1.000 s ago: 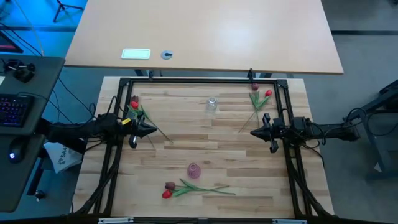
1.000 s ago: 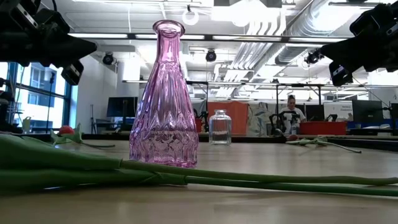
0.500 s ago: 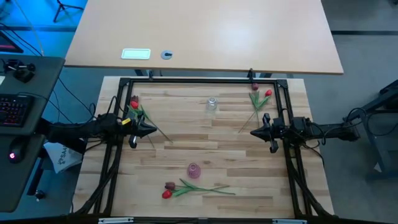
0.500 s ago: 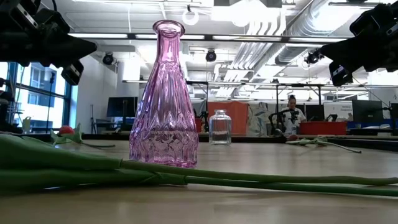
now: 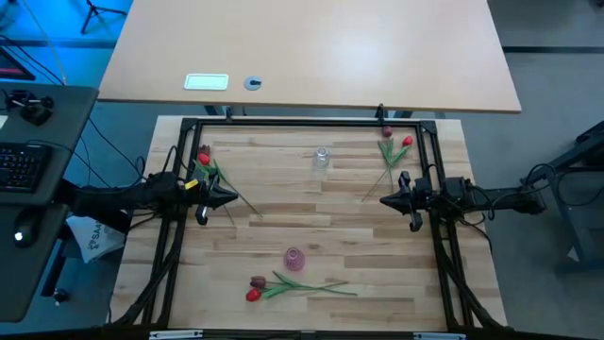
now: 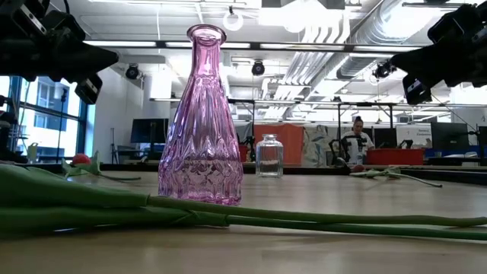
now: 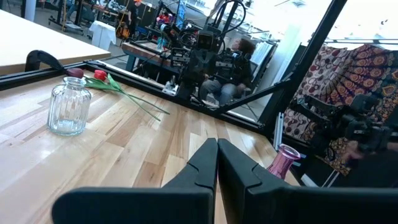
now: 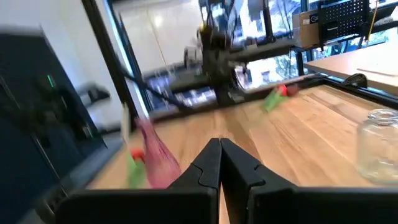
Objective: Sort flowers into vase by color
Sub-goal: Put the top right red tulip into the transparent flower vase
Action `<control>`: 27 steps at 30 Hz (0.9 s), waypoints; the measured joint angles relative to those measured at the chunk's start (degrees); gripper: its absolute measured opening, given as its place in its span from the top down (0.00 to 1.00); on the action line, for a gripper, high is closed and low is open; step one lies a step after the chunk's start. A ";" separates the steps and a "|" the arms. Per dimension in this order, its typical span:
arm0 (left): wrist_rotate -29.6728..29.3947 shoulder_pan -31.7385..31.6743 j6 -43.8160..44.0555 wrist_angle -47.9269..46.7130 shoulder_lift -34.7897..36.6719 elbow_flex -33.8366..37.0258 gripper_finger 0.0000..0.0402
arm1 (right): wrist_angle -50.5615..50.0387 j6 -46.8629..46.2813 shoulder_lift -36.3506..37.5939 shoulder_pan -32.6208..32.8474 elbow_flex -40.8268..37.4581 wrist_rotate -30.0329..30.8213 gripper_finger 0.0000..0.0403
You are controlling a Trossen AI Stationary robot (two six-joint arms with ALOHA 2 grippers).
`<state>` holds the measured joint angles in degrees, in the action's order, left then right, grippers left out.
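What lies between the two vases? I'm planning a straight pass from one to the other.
Only bare wood: the high view shows nothing between the clear vase and the pink vase.

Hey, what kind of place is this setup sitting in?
Probably a robotics lab or open workshop: exposed ceiling ducts, a person seated at a workstation behind the table, and a keyboard beside it.

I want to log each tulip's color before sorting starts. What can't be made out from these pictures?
- Left flower pair: high view, the left gripper covers part of the stems; heads still readable, one maroon and one red.
- Front flowers: low view, heads cut off by the picture's edge.
- Pink vase: right wrist view, blurred.
- Right flower pair: low view, too far to read colors.
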<state>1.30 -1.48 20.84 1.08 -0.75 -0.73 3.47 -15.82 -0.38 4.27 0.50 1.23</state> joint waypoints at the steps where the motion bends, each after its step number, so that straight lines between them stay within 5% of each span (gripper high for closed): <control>1: -0.02 0.00 0.00 0.01 0.02 0.00 1.00 | 3.12 -3.32 0.00 -0.02 0.01 0.16 1.00; 6: 0.00 0.00 0.00 0.02 0.00 0.00 1.00 | 26.65 -17.82 0.04 -0.07 -0.01 12.46 1.00; 10: -0.02 0.00 0.00 0.01 0.00 0.00 1.00 | 35.08 -19.22 -0.03 -0.09 0.07 18.53 1.00; 16: -0.02 0.00 0.00 0.00 0.00 0.00 1.00 | 35.34 -21.69 -7.24 -0.14 4.33 21.45 1.00; 22: -0.02 0.00 0.00 0.01 0.01 0.00 1.00 | 34.47 -11.84 -26.42 -1.28 15.67 40.67 1.00; 25: -0.02 0.00 0.00 0.00 0.00 0.00 1.00 | 31.12 -11.50 -35.32 -3.31 22.47 55.83 1.00; 27: -0.02 0.00 0.00 0.00 0.00 0.01 1.00 | 25.03 -12.50 -39.71 -5.77 26.98 60.04 1.00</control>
<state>1.28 -1.48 20.84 1.08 -0.75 -0.72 28.51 -28.32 -40.09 -1.50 27.48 61.28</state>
